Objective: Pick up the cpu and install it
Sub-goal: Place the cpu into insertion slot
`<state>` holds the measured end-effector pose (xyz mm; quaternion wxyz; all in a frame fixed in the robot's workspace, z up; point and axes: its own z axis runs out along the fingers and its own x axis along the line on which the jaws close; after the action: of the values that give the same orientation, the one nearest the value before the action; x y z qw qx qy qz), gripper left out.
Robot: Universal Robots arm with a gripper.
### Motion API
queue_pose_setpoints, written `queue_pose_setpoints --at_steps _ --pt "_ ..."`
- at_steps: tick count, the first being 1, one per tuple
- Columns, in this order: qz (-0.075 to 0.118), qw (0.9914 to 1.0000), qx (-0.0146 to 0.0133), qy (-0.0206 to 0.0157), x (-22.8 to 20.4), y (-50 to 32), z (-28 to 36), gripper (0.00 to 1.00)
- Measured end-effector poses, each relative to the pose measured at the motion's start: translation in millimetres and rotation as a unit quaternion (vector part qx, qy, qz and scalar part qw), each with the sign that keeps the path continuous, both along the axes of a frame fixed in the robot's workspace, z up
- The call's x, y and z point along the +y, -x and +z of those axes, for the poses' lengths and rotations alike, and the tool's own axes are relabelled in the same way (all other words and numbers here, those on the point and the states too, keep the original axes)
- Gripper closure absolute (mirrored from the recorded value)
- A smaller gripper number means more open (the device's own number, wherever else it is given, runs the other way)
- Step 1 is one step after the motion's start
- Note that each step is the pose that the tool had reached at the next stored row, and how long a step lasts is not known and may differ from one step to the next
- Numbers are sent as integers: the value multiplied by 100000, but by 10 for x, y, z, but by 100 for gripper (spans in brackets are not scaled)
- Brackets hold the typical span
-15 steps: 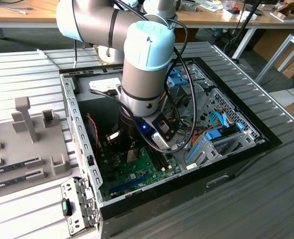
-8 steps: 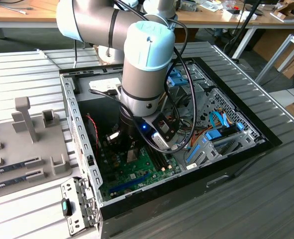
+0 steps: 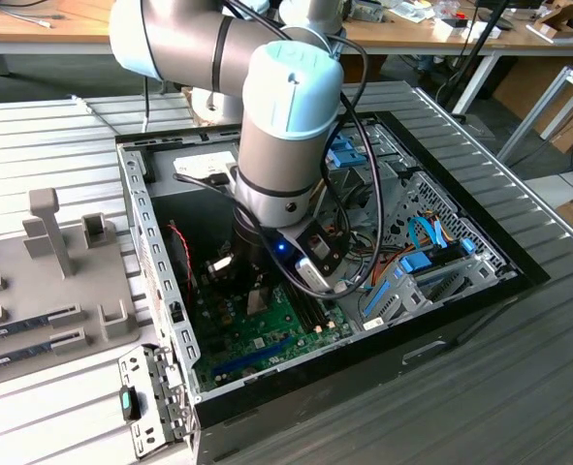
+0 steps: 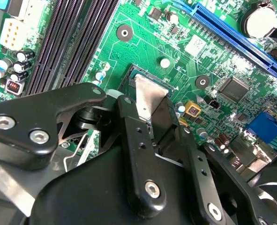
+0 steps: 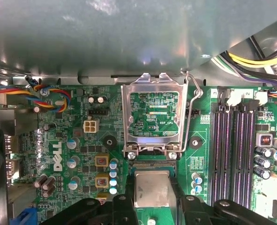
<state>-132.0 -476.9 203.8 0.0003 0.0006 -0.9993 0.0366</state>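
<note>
The arm [image 3: 267,126] is reaching down inside the open case [image 3: 441,242], right over the board [image 5: 82,140], and this looks like the install step itself: the pick-up seems done and the cpu [image 5: 152,189] is down at the socket [image 5: 152,165].

In the first wrist view the cpu's silver top sits square between the two black fingers [image 5: 121,208], just below the load plate [image 5: 152,115], which stands flipped up with its wire lever [image 5: 190,110] swung back. The second wrist view shows the same thing from the side: the gripper [image 4: 150,119] has its fingers closed in on the cpu [image 4: 147,96], one on each edge, so it is pinching the chip, not spread wide. Whether the chip is fully seated in the socket or a touch above it, I cannot tell from here.

My guess is that what remains calls for care over force: the chip must lie flat and lined up with the socket corners before the fingers let go, since a tilted drop could bend the contacts. The plate and lever are not yet closed. The memory slots [image 5: 234,150] stand empty beside the socket.
</note>
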Motion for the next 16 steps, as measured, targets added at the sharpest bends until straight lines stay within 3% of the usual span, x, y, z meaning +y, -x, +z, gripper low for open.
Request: queue_pose_setpoints --at_steps 2,7,16 --pt "-553 99997 -6 -442 -1 0 10 61" --pt "-673 99997 7 -386 -1 0 12 61" --pt "-1219 99992 -2 -275 -2 0 -66 61"
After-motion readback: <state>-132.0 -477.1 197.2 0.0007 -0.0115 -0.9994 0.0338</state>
